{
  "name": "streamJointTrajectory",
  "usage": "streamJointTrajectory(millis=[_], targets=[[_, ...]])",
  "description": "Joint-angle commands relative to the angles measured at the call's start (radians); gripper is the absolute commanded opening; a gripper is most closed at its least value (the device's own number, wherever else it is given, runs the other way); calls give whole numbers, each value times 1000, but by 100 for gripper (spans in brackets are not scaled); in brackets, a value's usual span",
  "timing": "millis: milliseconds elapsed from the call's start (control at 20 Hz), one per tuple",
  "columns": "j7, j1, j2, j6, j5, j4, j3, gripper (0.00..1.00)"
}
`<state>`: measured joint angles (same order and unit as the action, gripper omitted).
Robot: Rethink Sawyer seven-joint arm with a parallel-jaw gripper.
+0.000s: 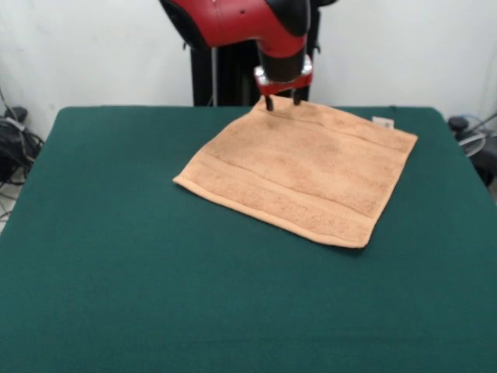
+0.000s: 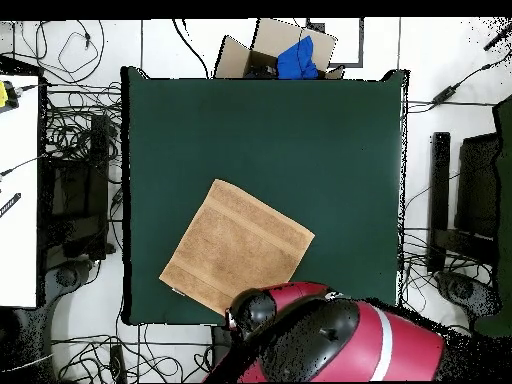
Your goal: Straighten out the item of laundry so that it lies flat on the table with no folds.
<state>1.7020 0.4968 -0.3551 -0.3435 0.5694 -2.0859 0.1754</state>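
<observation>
The towel [image 1: 299, 172] lies flat on the green table [image 1: 116, 272], turned like a diamond. It sits near the far edge, by the robot, closer to 1 far corner. A small white tag [image 1: 383, 121] shows at 1 corner. The gripper [image 1: 283, 99] hangs over the towel's far corner with its 2 fingers wide apart, holding nothing.

No readable text, labels, brands or numbers appear in either view. The small white tag [image 1: 382, 122] on the towel [image 1: 299, 171] corner shows no legible print.
</observation>
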Motion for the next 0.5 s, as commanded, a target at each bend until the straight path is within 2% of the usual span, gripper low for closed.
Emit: streamJointTrajectory(millis=[50, 250, 500], targets=[[129, -34, -37, 121, -10, 70, 43, 100], [158, -19, -141, 66, -90, 13, 89, 100], [196, -58, -244, 20, -154, -9, 50, 100]])
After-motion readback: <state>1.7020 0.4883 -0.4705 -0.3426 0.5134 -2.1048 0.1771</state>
